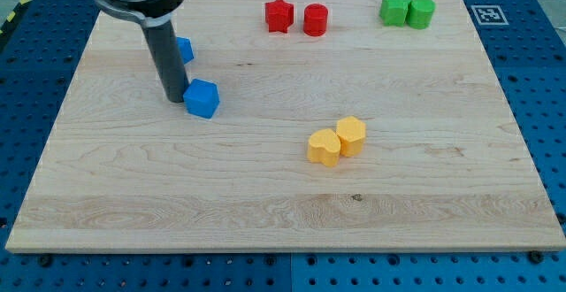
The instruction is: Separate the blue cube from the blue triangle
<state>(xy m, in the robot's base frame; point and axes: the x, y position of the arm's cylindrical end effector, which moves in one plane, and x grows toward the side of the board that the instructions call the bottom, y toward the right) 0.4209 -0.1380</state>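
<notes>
A blue cube (202, 98) lies on the wooden board (283, 195) at the view's upper left. A second blue block (185, 49), the blue triangle, sits above it and is partly hidden behind the rod, so its shape is hard to make out. My tip (174, 98) rests on the board just left of the blue cube, touching or nearly touching its left side. The rod stands between the two blue blocks' left sides. A gap of bare board separates the cube from the other blue block.
A red star (279, 15) and a red cylinder (316, 19) sit at the top middle. Two green blocks (394, 10) (421, 13) sit at the top right. A yellow heart (324, 147) and a yellow hexagon-like block (351, 135) touch near the middle.
</notes>
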